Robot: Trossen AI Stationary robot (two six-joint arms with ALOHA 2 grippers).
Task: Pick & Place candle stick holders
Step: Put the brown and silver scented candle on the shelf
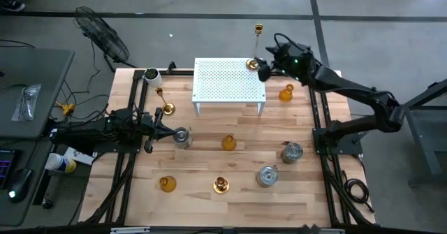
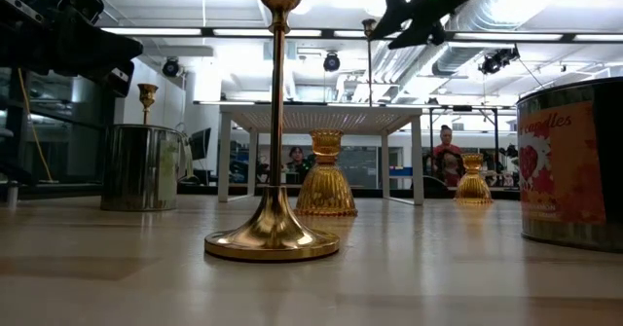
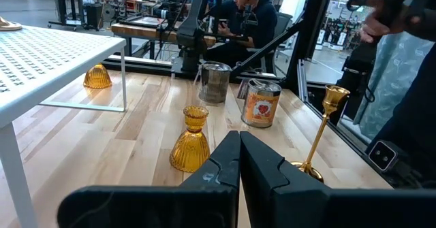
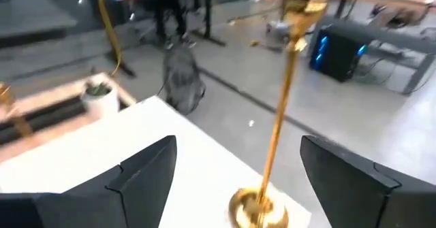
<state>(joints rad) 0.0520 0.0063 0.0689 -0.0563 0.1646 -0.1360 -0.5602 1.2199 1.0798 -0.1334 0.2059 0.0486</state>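
The right tool [image 1: 263,68] hangs released at the rack's [image 1: 229,80] far right corner, fingers spread either side of a gold stick [image 4: 272,153] standing there, apparently just set down. The left tool [image 1: 155,127] waits clenched and empty near a silver cup [image 1: 182,137].

A gold candle stick holder [image 4: 276,129] stands upright on the white rack [image 4: 184,160] between the right claw's [image 4: 238,170] spread fingers.
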